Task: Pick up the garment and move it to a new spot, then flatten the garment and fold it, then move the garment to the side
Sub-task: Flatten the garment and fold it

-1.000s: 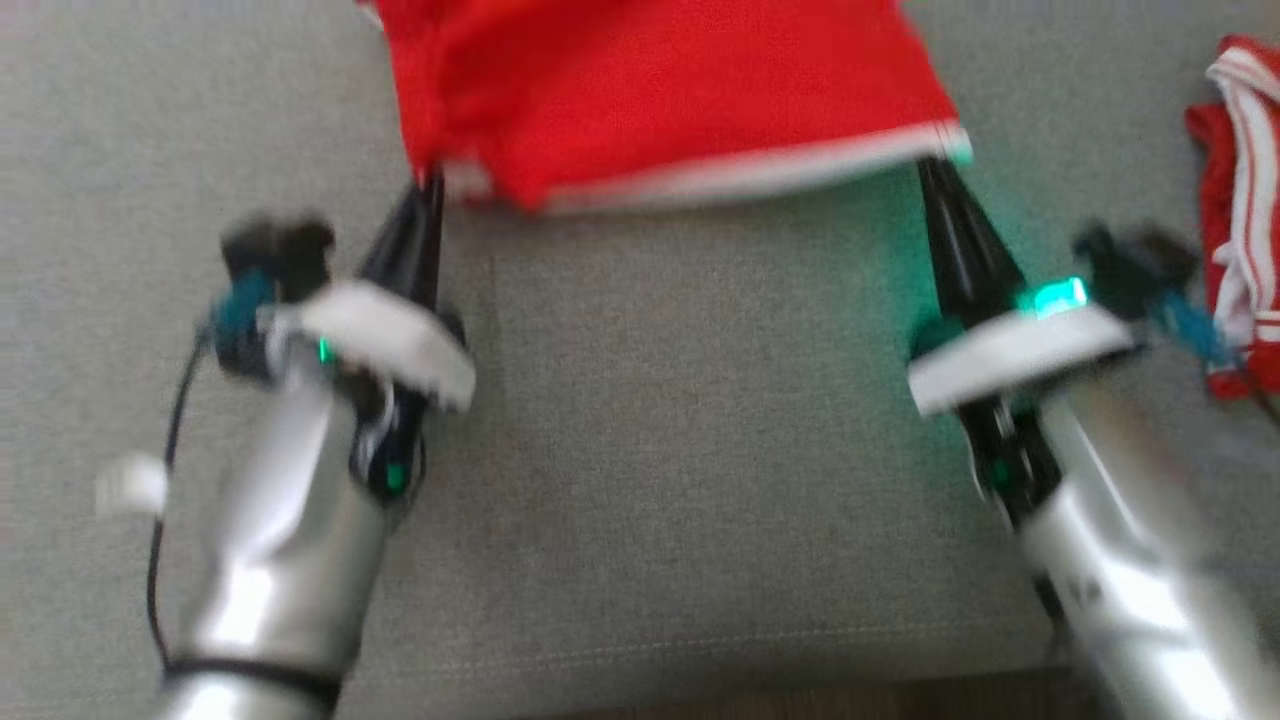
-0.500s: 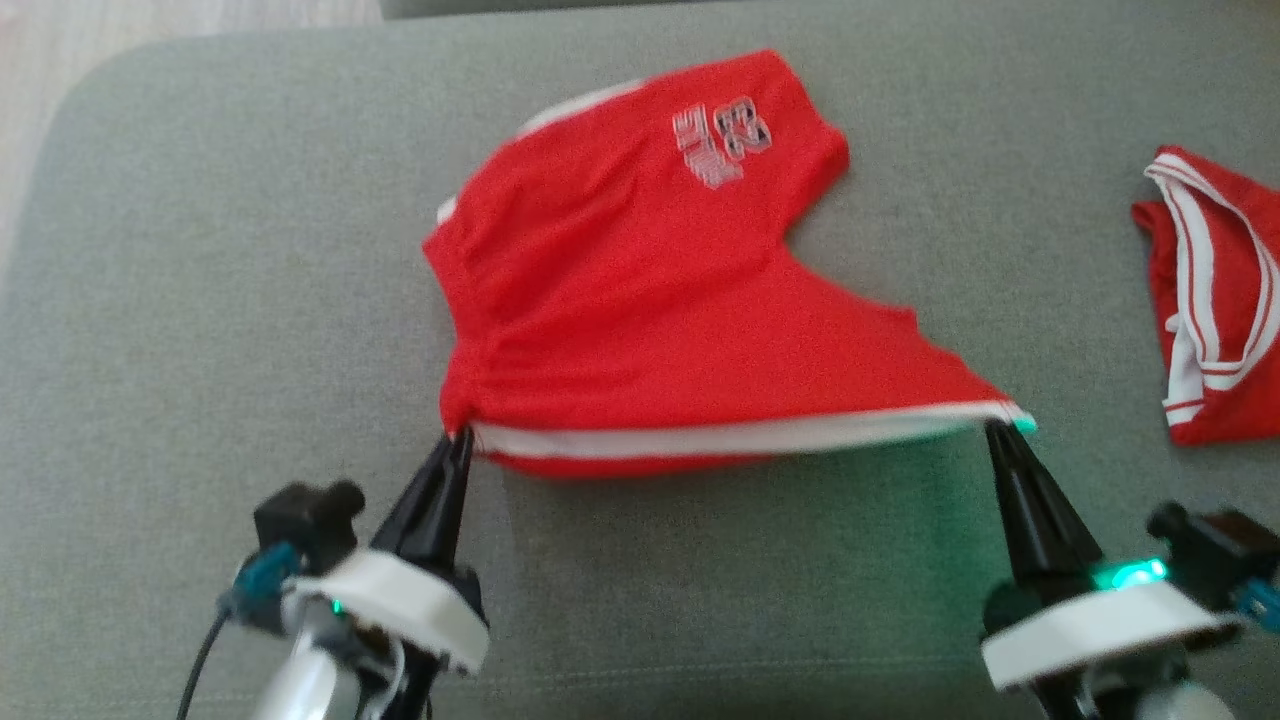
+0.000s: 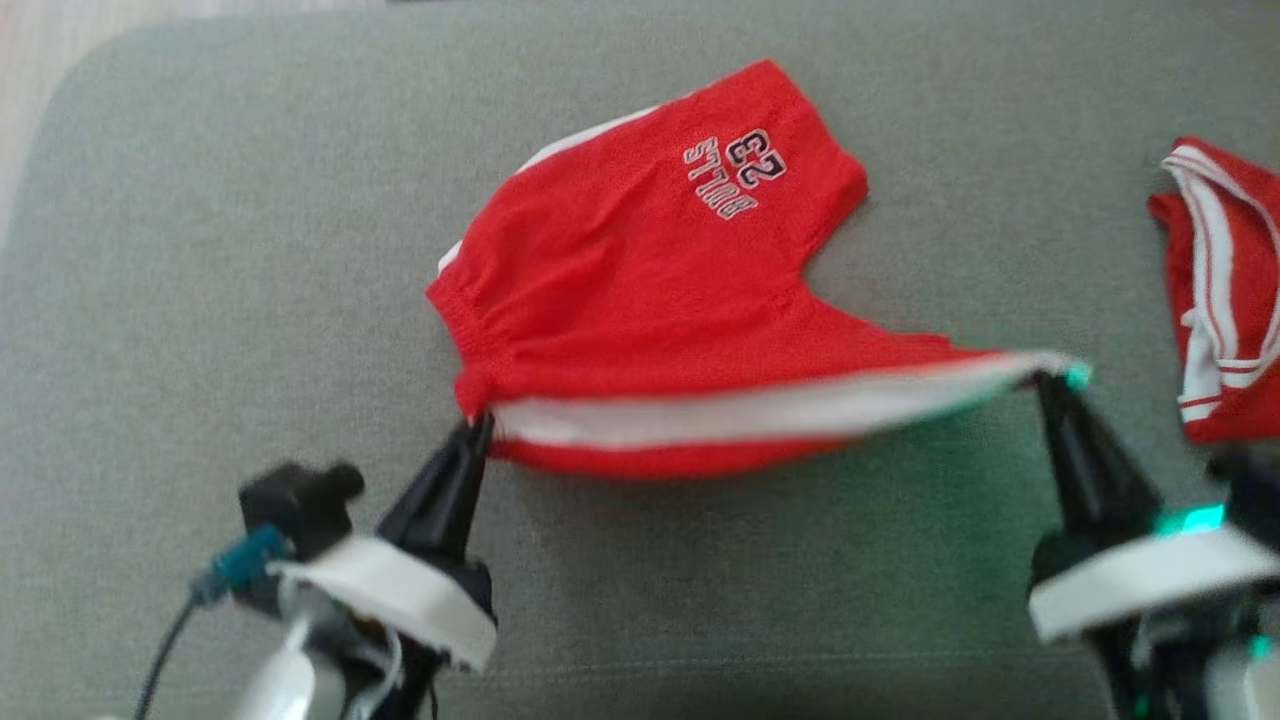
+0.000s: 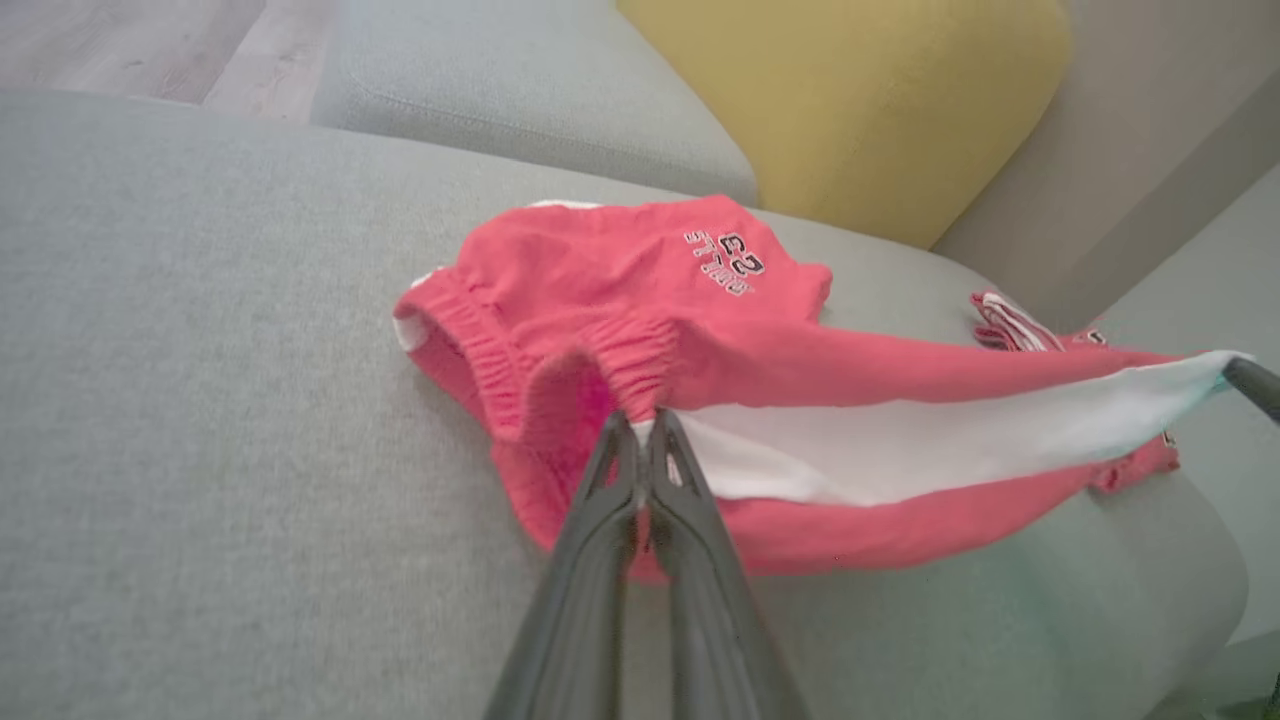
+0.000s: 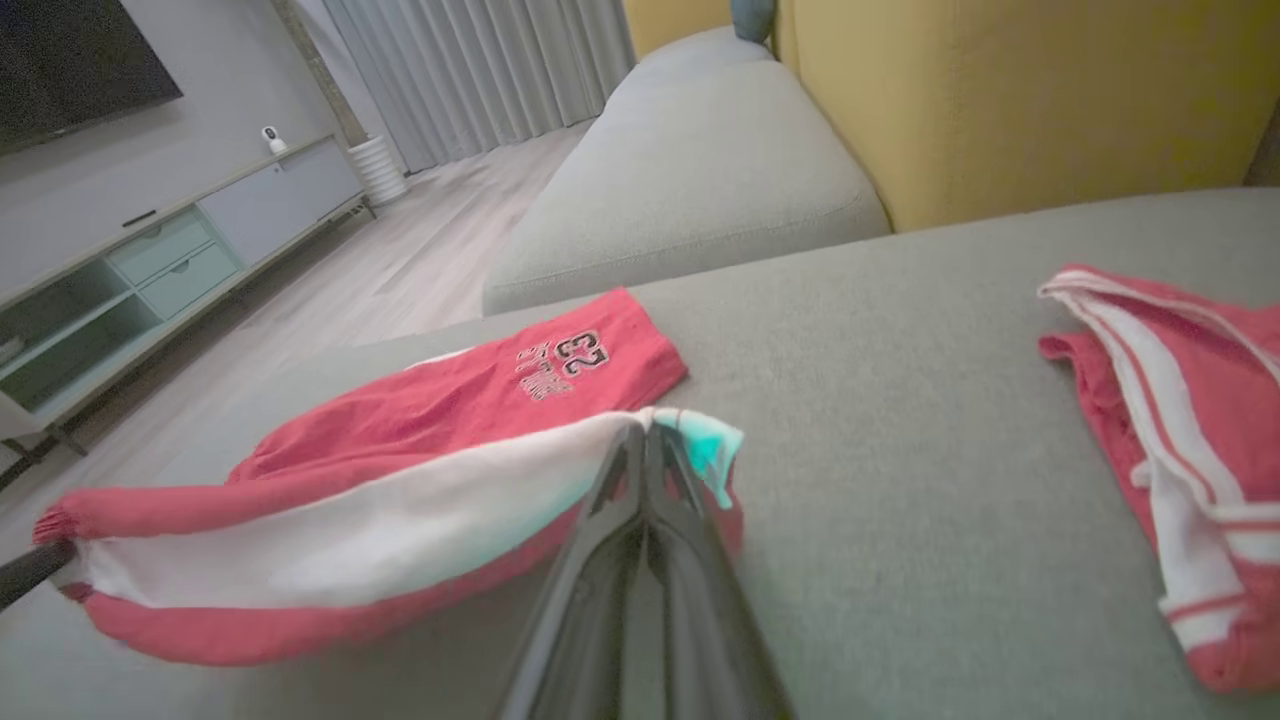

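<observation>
- 2 grippers pinched the red shorts [image 3: 650, 300]: left gripper [image 3: 478, 425] clamped on the waistband corner, right gripper [image 3: 1045, 385] on the leg hem.
- The held white stripe [image 3: 760, 415] ran left to right between them, lifted; the rest lay beyond the fingertips, mid sofa seat [image 3: 200, 300], toward its far edge.
- Against 0.5 s before, that stripe showed broader and tauter.

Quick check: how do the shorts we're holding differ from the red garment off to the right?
The shorts are stretched between the left claw and right claw; the other garment lies folded, untouched. The shorts carry printed lettering and one broad white band; the other garment has several white stripes. Both are red and white.
</observation>
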You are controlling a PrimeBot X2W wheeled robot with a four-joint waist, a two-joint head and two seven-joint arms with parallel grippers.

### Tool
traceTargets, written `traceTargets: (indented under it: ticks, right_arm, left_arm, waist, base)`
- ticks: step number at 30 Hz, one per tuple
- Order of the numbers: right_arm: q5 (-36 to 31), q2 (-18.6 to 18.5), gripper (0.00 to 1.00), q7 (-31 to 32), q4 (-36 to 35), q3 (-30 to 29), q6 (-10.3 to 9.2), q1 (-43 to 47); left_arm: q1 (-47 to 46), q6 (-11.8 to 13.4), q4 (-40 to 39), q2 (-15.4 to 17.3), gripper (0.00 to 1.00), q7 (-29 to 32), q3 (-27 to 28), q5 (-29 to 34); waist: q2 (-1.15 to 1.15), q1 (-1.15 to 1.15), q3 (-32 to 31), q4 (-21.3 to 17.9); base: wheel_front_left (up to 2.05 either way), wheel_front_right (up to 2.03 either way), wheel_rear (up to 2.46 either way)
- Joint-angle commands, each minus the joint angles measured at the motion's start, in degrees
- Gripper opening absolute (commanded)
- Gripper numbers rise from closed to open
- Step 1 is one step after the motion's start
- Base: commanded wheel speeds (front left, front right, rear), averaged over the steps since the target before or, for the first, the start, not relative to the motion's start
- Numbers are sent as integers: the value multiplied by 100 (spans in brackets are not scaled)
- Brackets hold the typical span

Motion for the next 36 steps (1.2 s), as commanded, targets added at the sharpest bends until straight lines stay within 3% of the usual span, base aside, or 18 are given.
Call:
traceTargets:
  ticks: [1, 8, 15, 22, 29, 30, 31, 32, 33, 36]
  right_arm:
    - [-3, -173, 0, 46, -154, 54, 20, -502]
    - [163, -703, 0, 194, 608, 119, 20, -2061]
    - [434, -1200, 0, 238, 1975, 720, 20, -4069]
    - [660, -1394, 0, -47, 3393, 1312, 20, -5430]
    - [905, -1423, 0, -400, 4628, 1841, 20, -6208]
    - [933, -1420, 36, -477, 4759, 1913, 20, -6268]
    - [933, -1420, 36, -477, 4759, 1913, 20, -6268]
    - [966, -1412, 90, -568, 4867, 1981, 20, -6303]
    - [980, -1413, 100, -701, 4938, 2051, 20, -6323]
    - [1000, -1398, 100, -1161, 5068, 2200, 20, -6253]
  left_arm:
    - [-433, -15, -221, 37, 0, -19, 263, -101]
    - [-1362, -162, 98, -158, 0, -196, 449, -370]
    - [-2612, -425, 1077, -402, 0, -471, 345, -539]
    - [-3409, -540, 2023, -535, 0, -975, 231, -580]
    - [-3886, -634, 2915, -609, 3, -1221, -5, -738]
    - [-3927, -649, 3020, -615, 59, -1228, -61, -761]
    - [-3927, -649, 3020, -615, 59, -1228, -61, -761]
    - [-3952, -660, 3106, -621, 100, -1252, -108, -790]
    - [-3968, -669, 3172, -625, 100, -1294, -150, -801]
    - [-3934, -662, 3319, -631, 100, -1438, -232, -758]
  waist:
    - [0, 1, 181, 59]
    - [0, 1, 887, 388]
    - [0, 1, 1539, 799]
    - [0, 1, 1813, 1074]
    - [0, 1, 1937, 1175]
    - [0, 1, 1942, 1178]
    - [0, 1, 1942, 1178]
    - [0, 1, 1940, 1178]
    - [0, 1, 1933, 1174]
    - [0, 1, 1868, 1131]
  base:
    - [0, 0, 0]
    - [0, 0, 0]
    - [0, 0, 0]
    - [0, 0, 0]
    - [0, 0, 0]
    - [0, 0, 0]
    - [0, 0, 0]
    - [0, 0, 0]
    - [0, 0, 0]
    - [0, 0, 0]
